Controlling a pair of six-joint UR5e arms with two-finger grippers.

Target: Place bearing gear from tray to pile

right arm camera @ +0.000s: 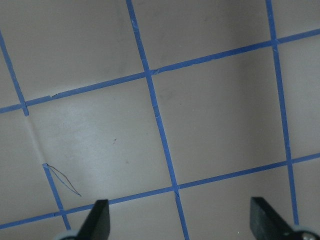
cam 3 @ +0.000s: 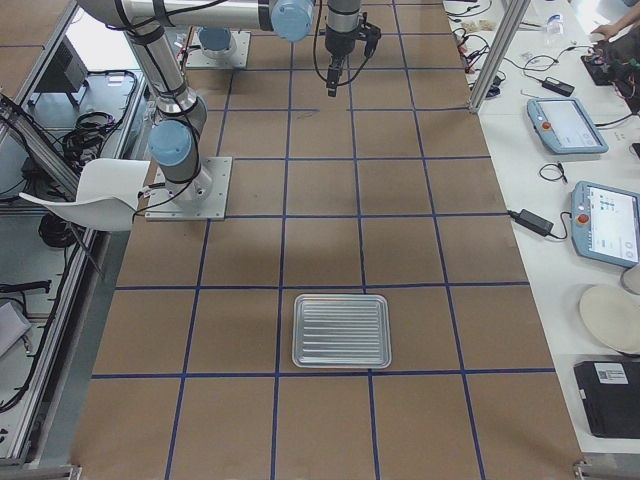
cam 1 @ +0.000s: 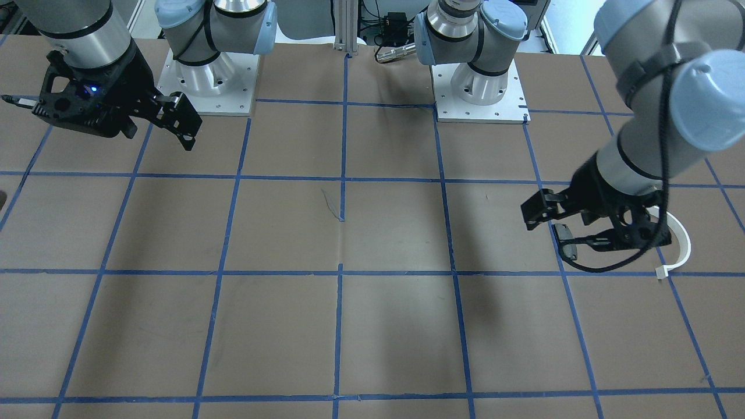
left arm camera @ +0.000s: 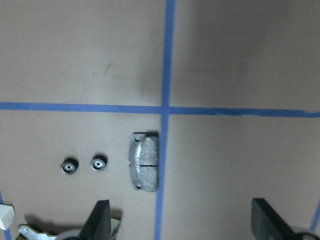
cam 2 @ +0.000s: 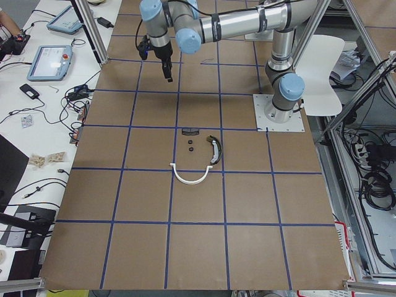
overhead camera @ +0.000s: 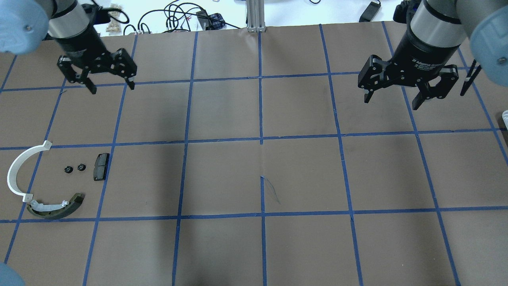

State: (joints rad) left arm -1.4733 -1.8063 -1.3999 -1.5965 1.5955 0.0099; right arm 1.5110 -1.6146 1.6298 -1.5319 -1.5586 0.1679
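Observation:
The pile lies at the table's left: a white curved arc (overhead camera: 16, 169), a dark olive shoe (overhead camera: 59, 207), a black pad (overhead camera: 100, 166) and two small black bearing gears (overhead camera: 68, 169) (overhead camera: 81, 167). The left wrist view shows the gears (left arm camera: 68, 166) (left arm camera: 99, 162) beside the pad (left arm camera: 144, 161). My left gripper (overhead camera: 112, 88) is open and empty, held high near the pile; it also shows in its wrist view (left arm camera: 182, 220). My right gripper (overhead camera: 391, 103) is open and empty over bare table at the far right. The ribbed metal tray (cam 3: 341, 330) looks empty.
The table is brown paper with a blue tape grid (overhead camera: 260, 141). The arm bases (cam 1: 209, 87) (cam 1: 480, 93) stand at the robot's edge. Cables and tablets lie on the benches past the far edge (cam 3: 565, 120). In the front view the left gripper (cam 1: 547, 238) hides most of the pile.

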